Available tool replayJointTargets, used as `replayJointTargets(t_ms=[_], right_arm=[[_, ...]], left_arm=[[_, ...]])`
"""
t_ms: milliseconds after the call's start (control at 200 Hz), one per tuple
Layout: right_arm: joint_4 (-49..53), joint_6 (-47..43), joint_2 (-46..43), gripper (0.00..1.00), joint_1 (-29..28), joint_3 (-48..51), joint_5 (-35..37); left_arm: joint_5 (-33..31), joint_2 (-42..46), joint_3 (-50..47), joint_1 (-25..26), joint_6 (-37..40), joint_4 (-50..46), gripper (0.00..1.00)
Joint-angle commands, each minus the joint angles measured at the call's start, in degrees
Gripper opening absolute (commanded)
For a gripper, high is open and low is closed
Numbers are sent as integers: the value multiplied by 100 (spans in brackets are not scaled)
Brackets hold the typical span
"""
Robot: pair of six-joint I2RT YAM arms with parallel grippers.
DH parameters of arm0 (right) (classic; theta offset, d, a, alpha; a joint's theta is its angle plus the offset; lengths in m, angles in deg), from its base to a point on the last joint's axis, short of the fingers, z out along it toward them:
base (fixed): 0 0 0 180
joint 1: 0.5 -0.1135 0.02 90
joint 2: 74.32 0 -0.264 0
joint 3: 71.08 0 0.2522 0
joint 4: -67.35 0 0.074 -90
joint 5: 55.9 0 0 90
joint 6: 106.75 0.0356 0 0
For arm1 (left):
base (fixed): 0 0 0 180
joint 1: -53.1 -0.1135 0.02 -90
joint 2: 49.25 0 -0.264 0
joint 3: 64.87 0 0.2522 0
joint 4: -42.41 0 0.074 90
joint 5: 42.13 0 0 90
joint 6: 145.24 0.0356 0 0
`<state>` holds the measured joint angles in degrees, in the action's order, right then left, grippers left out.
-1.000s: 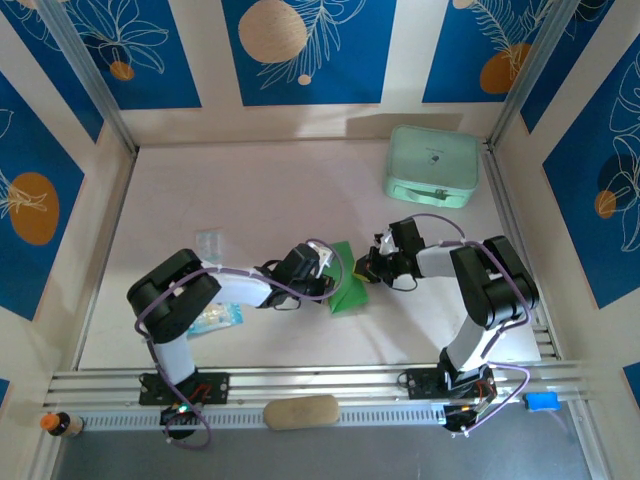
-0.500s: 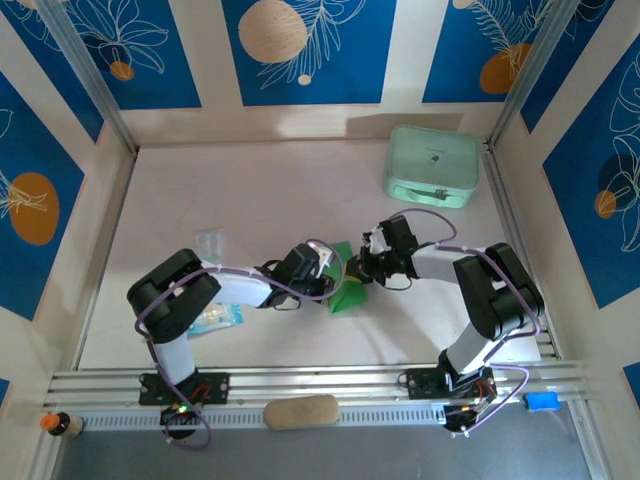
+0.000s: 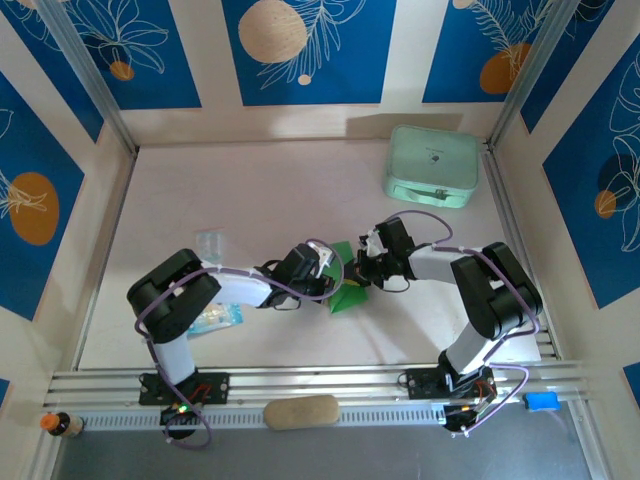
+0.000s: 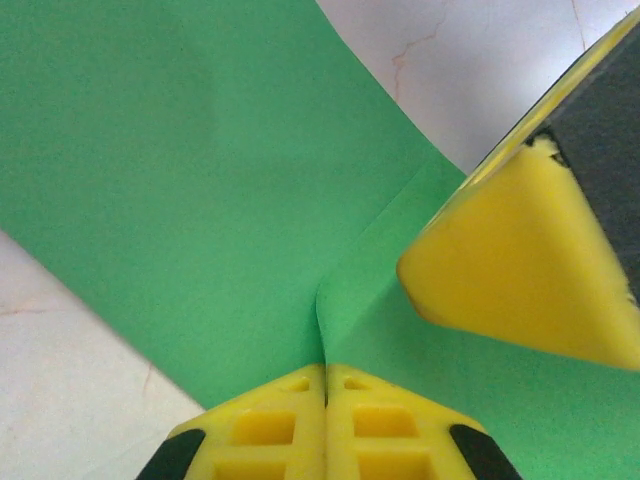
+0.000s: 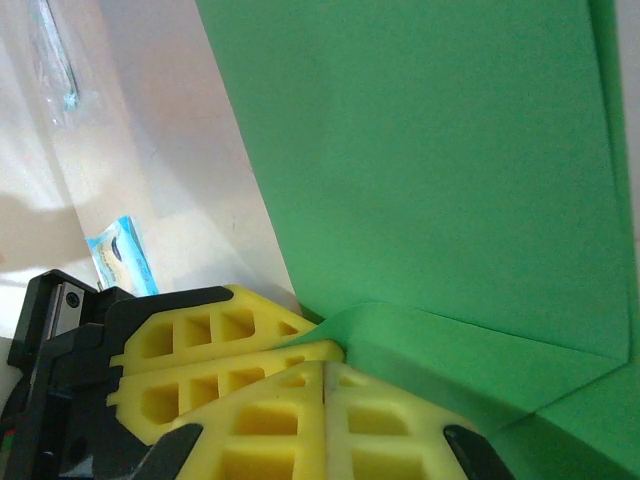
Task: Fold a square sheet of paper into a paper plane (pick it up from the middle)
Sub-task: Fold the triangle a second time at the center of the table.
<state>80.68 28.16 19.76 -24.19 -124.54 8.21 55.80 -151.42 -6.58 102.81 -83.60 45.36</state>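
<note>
Between the two claws, over the middle of the pale table (image 3: 250, 190), the green sheet of paper (image 3: 348, 296) is pinched by the left one. The left gripper (image 4: 325, 372) has its yellow jaws pressed fully together on a raised ridge of the sheet. A short crease runs straight ahead from its tips, and the rest of the paper spreads out ahead of it and to either side. The right gripper (image 5: 325, 368) is likewise shut, but holds no paper, with a folded flap lying just ahead and to the right of its tips, its fold line slanting toward the sheet's right edge. The left claw's finger blocks sit just left of the right claw's own; they look to be touching, though the paper wedged there makes that hard to confirm. From above, the claws meet nearly tip to tip, with most of the green showing on the near side of them. A mint-green case (image 3: 432, 165) stands well beyond the right claw, near the far right corner. A small packet with blue print (image 3: 215, 318) lies well behind the left claw, beside that arm.
</note>
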Motion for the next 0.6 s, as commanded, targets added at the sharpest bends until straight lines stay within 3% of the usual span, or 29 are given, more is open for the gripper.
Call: replayJointTargets(t_ms=[0, 400, 500, 595], right_arm=[[210, -139, 136, 0, -23, -87, 6], [105, -82, 392, 0, -18, 485, 541], [-69, 46, 366, 0, -22, 603, 471], [-152, 123, 374, 0, -49, 613, 457]], left_arm=[[42, -119, -50, -49, 95, -443, 1], [14, -46, -24, -42, 44, -449, 3], [-40, 92, 35, -49, -40, -513, 10], [-179, 297, 202, -47, -186, -810, 26]])
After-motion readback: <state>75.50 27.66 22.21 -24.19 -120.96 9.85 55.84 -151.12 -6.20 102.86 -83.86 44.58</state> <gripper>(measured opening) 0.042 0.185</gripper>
